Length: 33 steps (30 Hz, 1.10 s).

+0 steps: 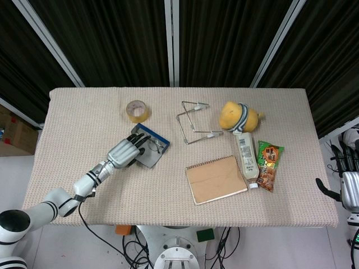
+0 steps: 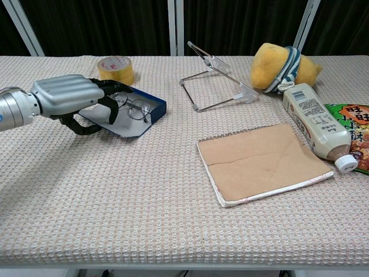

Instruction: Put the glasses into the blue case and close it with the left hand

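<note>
— Where are we?
— Glasses [image 2: 134, 108] lie in the open blue case [image 2: 154, 111] on the desk; our left hand [image 2: 69, 99], fingers curled over its near edge, grasps nothing we can confirm.
— Left?
— Closing the lid.

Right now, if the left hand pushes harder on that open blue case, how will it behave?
The shallow open blue case probably slides on the woven cloth, being light. The thin wire-framed glasses look fragile and could bend under the left hand. The flat lid seems unlikely to tip.
</note>
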{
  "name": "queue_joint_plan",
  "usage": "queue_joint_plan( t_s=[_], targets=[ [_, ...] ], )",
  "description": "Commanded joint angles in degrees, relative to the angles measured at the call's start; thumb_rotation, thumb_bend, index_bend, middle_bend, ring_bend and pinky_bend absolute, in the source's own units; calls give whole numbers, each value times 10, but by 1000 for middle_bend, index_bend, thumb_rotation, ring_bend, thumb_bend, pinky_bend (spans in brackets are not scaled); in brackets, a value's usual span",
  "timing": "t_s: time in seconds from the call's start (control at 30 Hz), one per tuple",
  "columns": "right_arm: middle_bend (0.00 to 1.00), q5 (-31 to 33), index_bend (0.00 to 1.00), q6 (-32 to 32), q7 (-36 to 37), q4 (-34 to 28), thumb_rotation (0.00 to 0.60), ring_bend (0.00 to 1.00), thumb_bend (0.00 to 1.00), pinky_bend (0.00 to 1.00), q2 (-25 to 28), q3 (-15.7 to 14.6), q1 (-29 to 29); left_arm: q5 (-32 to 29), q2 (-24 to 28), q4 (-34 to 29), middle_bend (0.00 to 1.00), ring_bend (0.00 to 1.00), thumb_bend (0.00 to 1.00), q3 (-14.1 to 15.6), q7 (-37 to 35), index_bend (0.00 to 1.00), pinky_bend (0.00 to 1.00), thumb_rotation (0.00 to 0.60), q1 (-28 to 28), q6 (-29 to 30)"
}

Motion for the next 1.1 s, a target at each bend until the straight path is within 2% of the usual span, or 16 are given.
queue_joint_plan(
  t_s=[0.03, 0.3, 0.43, 0.57, 0.8, 1.1],
  targets=[
    [0, 1, 0, -1, -1, 0, 600, 0, 267, 41, 0, 0, 0, 1, -2, 4, 0, 0, 405, -1, -5, 478, 162, 600, 1, 5],
    [0, 1, 0, -1, -4, -2, 600, 0, 272, 37, 0, 0, 0, 4, -16, 22, 0, 0, 411, 0, -5, 478, 163, 600, -7, -2],
    [0, 2, 0, 1, -4, -4, 600, 0, 273, 37, 3, 1, -1, 7, -20, 29, 0, 0, 421, 0, 8, 553, 163, 600, -7, 5],
    [0, 2, 0, 0, -4, -5, 600, 0, 273, 37, 4, 1, -1, 8, -6, 7, 0, 0, 435, -3, 15, 597, 163, 600, 0, 30],
    [0, -2, 0, -3, -7, -8, 600, 0, 274, 36, 1, 0, 3, -5, 49, -70, 0, 0, 444, 1, 51, 628, 162, 600, 27, 47],
    [0, -8, 0, -2, -15, -12, 600, 0, 274, 36, 0, -1, 5, -44, 159, -229, 0, 0, 443, 15, 153, 638, 163, 600, 85, 66]
  ],
)
